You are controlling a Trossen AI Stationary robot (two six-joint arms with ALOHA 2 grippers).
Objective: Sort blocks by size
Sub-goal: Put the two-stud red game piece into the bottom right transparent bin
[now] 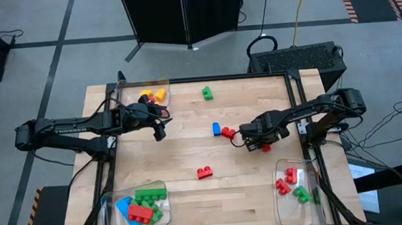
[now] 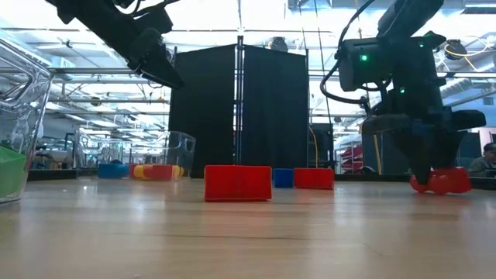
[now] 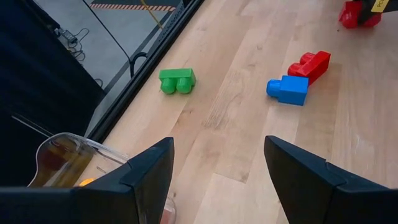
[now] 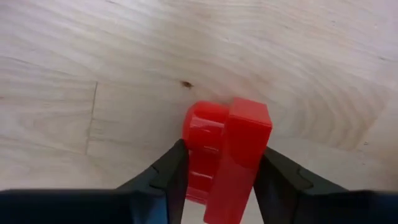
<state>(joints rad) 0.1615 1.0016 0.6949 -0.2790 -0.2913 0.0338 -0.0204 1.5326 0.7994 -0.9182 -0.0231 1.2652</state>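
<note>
My right gripper (image 1: 256, 143) is low over the table's right middle, shut on a small red block (image 4: 227, 155), which also shows in the low view (image 2: 442, 182). My left gripper (image 1: 159, 132) is open and empty, raised above the table near the far-left tray; in the left wrist view (image 3: 217, 155) its fingers frame bare wood. Loose blocks lie flat on the table: a green one (image 1: 207, 92), a blue one (image 1: 217, 129) beside a red one (image 1: 228, 132), and another red one (image 1: 204, 172). My right gripper pinches the small red block's two opposite sides (image 4: 245, 180) between its two fingers (image 4: 171, 177). The fingers come from above, pointing almost straight down. The block sits at table level (image 2: 446, 187); whether it still touches the wood, I cannot tell.
Three clear trays stand on the table. The far-left one (image 1: 129, 93) holds orange and yellow blocks. The near-left one (image 1: 111, 206) holds green, blue and red long blocks. The near-right one (image 1: 284, 206) holds red and green blocks. A black frame edges the table.
</note>
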